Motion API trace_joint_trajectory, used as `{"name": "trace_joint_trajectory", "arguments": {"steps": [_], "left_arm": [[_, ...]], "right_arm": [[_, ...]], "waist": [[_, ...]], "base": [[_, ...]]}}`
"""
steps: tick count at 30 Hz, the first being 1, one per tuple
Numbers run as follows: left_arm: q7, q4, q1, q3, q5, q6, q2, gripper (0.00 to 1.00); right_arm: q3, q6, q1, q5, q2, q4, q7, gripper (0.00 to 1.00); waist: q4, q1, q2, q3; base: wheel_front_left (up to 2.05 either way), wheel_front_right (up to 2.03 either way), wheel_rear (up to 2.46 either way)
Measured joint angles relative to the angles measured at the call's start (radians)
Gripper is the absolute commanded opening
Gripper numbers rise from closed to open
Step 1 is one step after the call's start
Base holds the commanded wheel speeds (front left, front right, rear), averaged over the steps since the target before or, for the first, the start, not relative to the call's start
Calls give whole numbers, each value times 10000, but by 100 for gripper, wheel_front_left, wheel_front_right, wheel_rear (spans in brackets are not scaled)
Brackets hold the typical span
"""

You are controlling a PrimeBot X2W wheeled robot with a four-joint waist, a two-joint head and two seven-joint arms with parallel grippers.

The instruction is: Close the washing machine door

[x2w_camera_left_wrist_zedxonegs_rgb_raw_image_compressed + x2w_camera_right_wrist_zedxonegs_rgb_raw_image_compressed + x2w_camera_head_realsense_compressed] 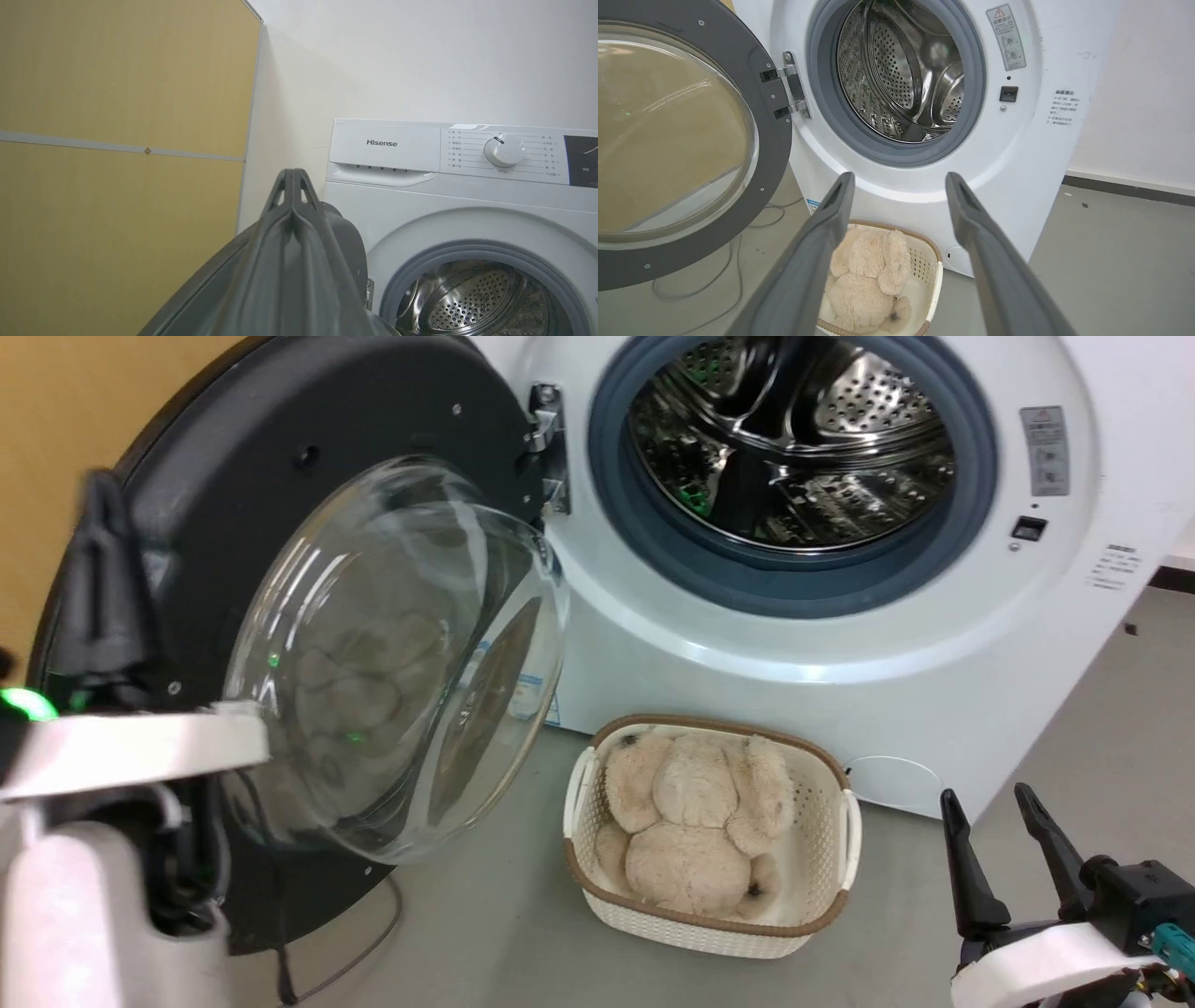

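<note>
The round black-rimmed glass washing machine door [308,457] hangs open on the white front-loading washing machine [747,672]. The left wrist view shows the left gripper [292,173] with fingers pressed together. The right wrist view shows the right gripper [899,176] spread wide.

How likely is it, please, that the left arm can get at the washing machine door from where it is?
Probably yes: the left gripper, fingers together, sits right beside the free edge of the open washing machine door, with nothing visible between them.
</note>
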Motion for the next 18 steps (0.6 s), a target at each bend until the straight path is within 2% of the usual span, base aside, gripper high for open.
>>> {"name": "trace_joint_trajectory", "arguments": {"steps": [7, 18], "left_arm": [[226, 125, -484, 1070, -1402, -6, 245, 0], [1043, 1225, -854, 3149, -3802, 522, 401, 0]], "right_arm": [[29, 0, -10, 121, 0, 117, -144, 100], [10, 0, -95, 284, 0, 297, -360, 100]], "waist": [[354, 0, 0, 108], [853, 1, 0, 215]], "base": [[0, 0, 0], [0, 0, 0]]}}
